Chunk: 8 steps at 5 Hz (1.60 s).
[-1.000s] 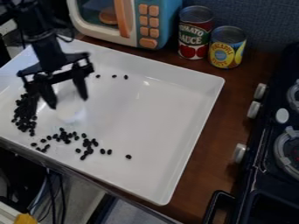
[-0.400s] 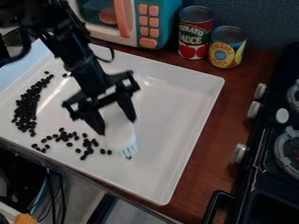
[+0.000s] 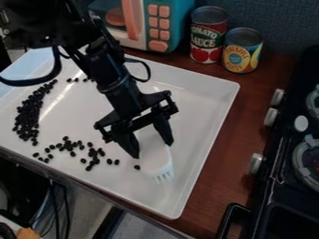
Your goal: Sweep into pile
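Gripper [image 3: 152, 148] points down at a slant over the tray [image 3: 202, 135], arm [image 3: 112, 74] angled from upper left. Fingers sit apart, clamped on a white toothed tool [image 3: 157, 164]; its upper end is hidden between them. Tool contact with the tray: cannot tell. Black beans [image 3: 28, 116] bank at far left; loose beans [image 3: 92, 152] lie left of the tool. Arm covers part of the toy microwave [image 3: 152, 23].

The wall [image 3: 287, 23] was dark blue-grey. The counter [image 3: 218, 186] showed a brown wood finish. A black stove [image 3: 280, 184] stood at right.
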### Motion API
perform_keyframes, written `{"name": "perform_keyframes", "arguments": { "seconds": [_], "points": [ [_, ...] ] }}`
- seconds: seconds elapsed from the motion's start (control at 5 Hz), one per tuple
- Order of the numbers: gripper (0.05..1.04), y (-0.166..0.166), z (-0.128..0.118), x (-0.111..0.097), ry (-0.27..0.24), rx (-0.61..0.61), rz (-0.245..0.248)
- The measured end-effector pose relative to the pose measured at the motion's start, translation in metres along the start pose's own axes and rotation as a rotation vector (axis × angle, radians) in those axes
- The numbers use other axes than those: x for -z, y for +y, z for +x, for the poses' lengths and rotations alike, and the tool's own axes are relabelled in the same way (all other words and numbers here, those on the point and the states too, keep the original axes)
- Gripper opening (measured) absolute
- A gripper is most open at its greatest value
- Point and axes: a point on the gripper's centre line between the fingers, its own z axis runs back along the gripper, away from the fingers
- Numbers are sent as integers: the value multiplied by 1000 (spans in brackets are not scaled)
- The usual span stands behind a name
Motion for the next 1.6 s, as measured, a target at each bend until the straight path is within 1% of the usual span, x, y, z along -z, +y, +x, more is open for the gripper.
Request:
{"name": "perform_keyframes", "arguments": {
  "seconds": [0.2,0.4,0.6,0.8,1.0,1.2,1.4,1.6],
  "points": [
    [708,8,1,13,-14,49,51],
    [708,17,8,16,-73,147,113],
    [708,26,13,18,-99,177,147],
    [708,37,19,14,-116,237,215],
    [708,52,35,3,-134,266,287],
    [708,86,50,-17,-123,222,379],
    [708,113,59,-30,-108,165,417],
    [708,132,67,-39,-123,125,440]
  ]
}}
